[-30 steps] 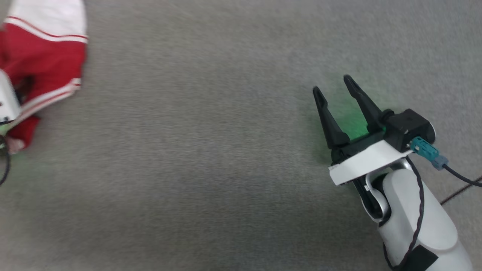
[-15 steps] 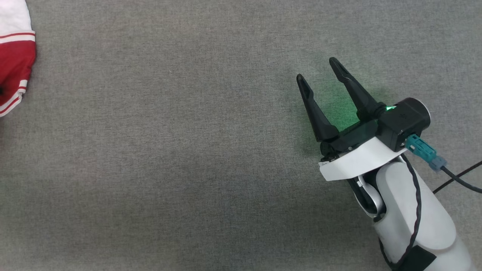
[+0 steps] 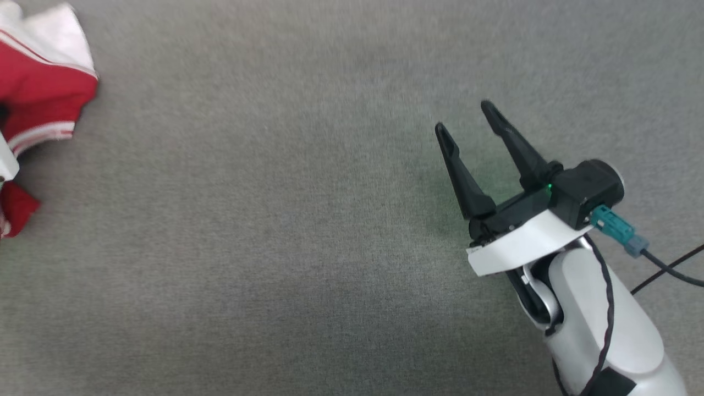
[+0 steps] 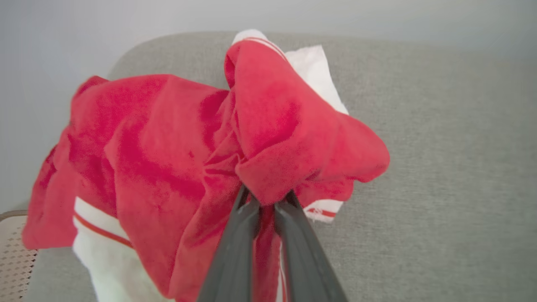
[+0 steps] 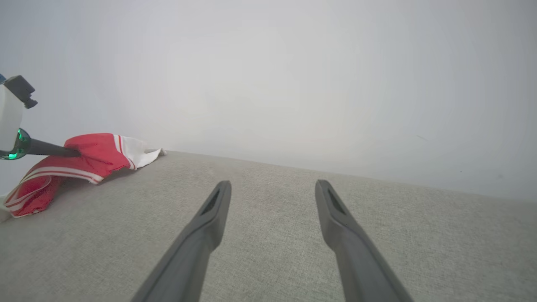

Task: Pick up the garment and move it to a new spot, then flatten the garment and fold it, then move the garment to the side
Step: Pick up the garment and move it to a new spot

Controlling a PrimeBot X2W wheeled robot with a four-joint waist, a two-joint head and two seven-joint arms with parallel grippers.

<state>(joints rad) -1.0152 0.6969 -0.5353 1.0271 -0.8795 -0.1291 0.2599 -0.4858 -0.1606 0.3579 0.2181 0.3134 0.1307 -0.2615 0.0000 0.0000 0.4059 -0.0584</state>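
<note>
Loosely bunched, the red-and-white garment [image 4: 168, 147] is clamped by left pincer [image 4: 267, 202]; right pincer [image 3: 463, 117] gapes.

Grey woven upholstered surface [image 3: 308, 220] with a rounded corner, plain pale wall [image 5: 268, 84] behind.

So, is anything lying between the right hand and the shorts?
Nothing visible. Bare grey surface lies between the open right hand and the shorts. The left hand is shut on a red fold of them.
</note>
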